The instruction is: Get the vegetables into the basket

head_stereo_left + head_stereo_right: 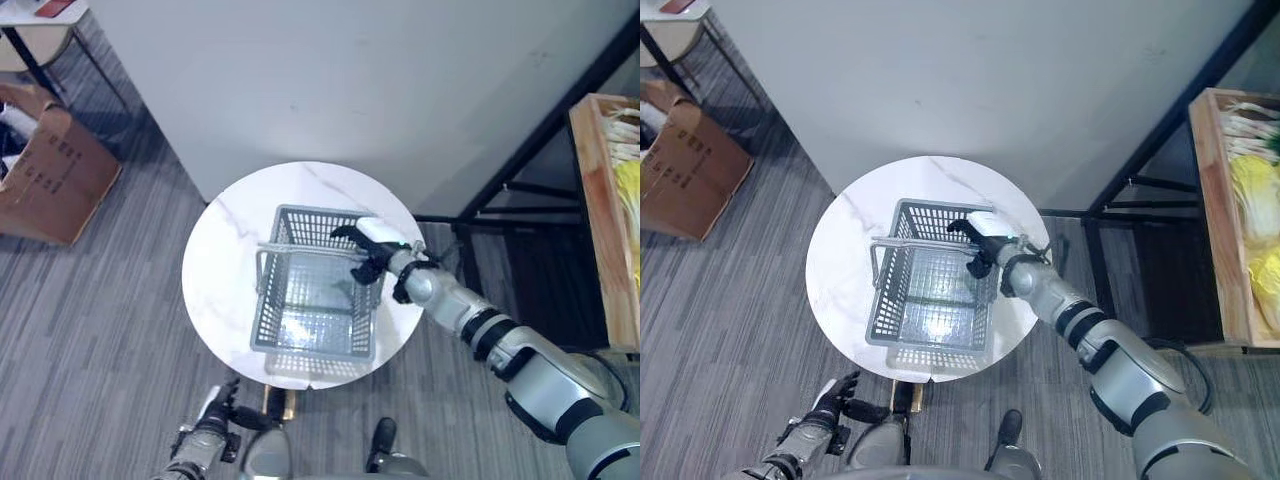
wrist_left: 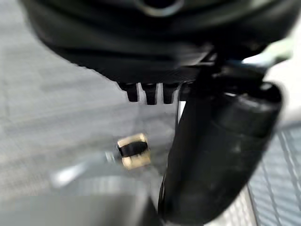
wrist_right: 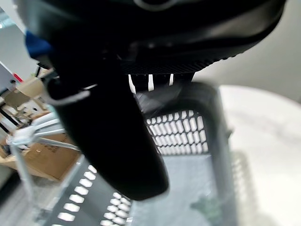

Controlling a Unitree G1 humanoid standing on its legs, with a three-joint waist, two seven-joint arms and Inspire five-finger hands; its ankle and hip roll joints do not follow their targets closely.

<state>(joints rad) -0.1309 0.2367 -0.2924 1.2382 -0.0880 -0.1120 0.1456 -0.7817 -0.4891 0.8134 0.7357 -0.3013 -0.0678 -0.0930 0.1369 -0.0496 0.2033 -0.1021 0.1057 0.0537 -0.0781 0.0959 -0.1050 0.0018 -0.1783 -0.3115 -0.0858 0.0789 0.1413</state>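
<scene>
Right hand (image 1: 368, 248): arm stretched forward over the basket (image 1: 300, 345), fingers loosely spread above its far right rim, holding nothing. Basket: grey mesh, on the round white table (image 1: 220, 270), handle raised; one small green vegetable (image 3: 207, 207) lies on its floor below the hand. Left hand (image 1: 825, 405): low beside the table's near edge, fingers relaxed, empty.

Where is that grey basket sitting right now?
The grey basket stands on the round white table, in the middle of the head views, near the wall. The right hand reaches over its far right rim.
</scene>
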